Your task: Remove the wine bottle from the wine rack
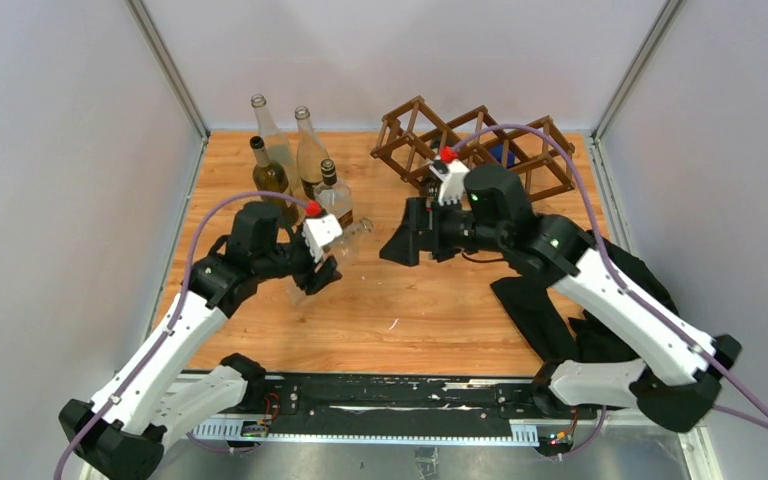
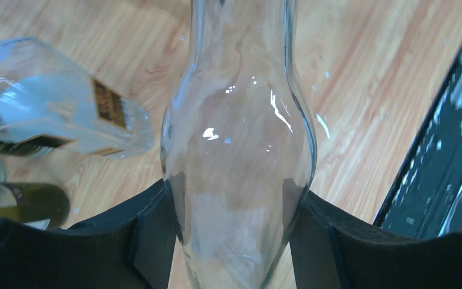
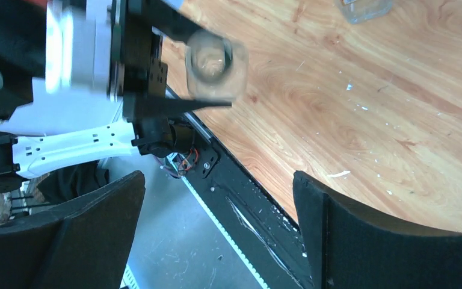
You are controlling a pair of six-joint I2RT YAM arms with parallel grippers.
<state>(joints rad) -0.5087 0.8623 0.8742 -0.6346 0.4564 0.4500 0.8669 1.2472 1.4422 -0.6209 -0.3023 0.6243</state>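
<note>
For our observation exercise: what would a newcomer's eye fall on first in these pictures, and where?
First, the clear glass bottle clamped in the left gripper, left of centre. Next, the dark wooden wine rack at the back right, and a cluster of standing bottles at the back left. The right gripper hangs open and empty in front of the rack.

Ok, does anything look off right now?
Nothing spilled or broken. The clear bottle is held tilted in the left gripper, off the rack, which sits askew. A black cloth lies crumpled at the right.
</note>
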